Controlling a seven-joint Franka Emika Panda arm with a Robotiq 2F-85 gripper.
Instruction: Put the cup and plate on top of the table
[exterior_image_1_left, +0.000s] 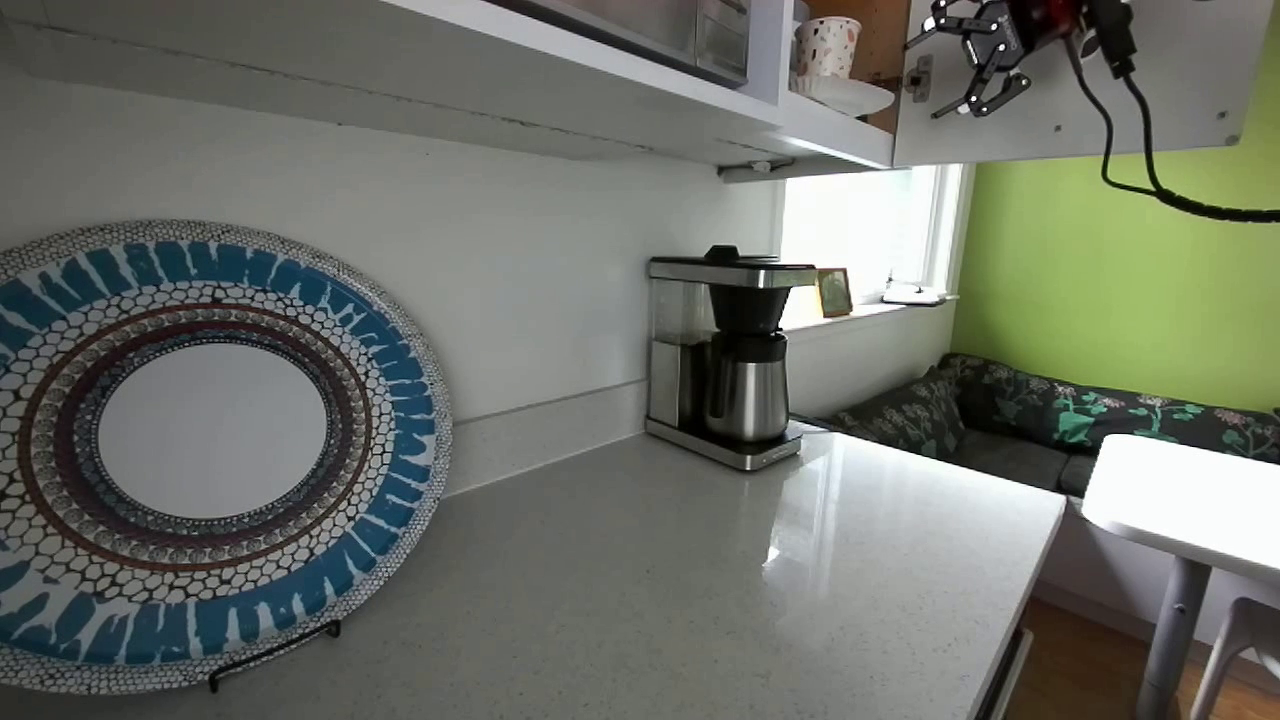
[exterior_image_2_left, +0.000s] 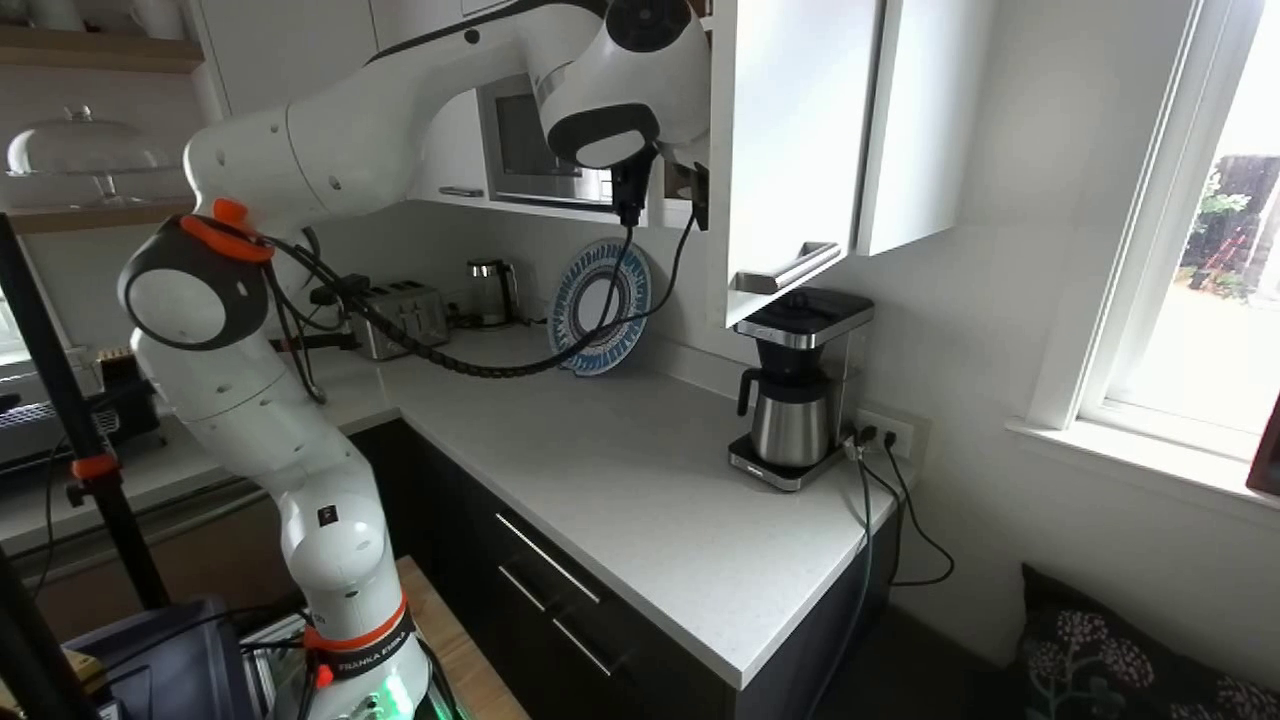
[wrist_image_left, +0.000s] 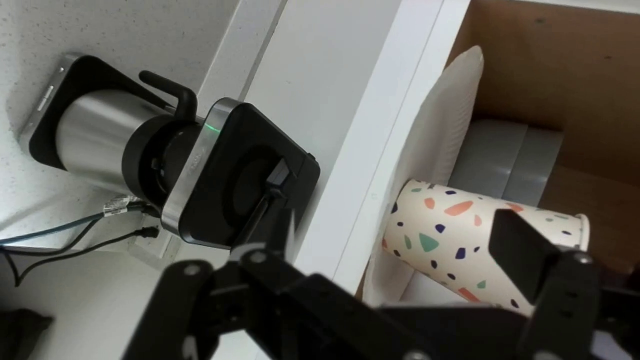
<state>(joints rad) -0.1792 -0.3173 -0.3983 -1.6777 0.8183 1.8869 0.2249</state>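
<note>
Standing on plate (exterior_image_1_left: 846, 96), cup (exterior_image_1_left: 828, 48) sits just beyond fingers (wrist_image_left: 525, 255), spread wide apart.

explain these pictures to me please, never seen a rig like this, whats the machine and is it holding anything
The machine is a white, jointed robot arm that ends in a dark gripper, which works like a simple hand. Two pictures look at the scene from outside the robot, from different places. The third is taken from its wrist, so things look turned sideways there.

On the pale countertop, both exterior views show a coffee maker and a large blue-patterned plate propped on edge.

Nothing is held: the gripper's jaws stand open, near a speckled cup. That cup stands on a small white plate, up on the cabinet shelf. Both are meant to go onto the countertop.
</note>
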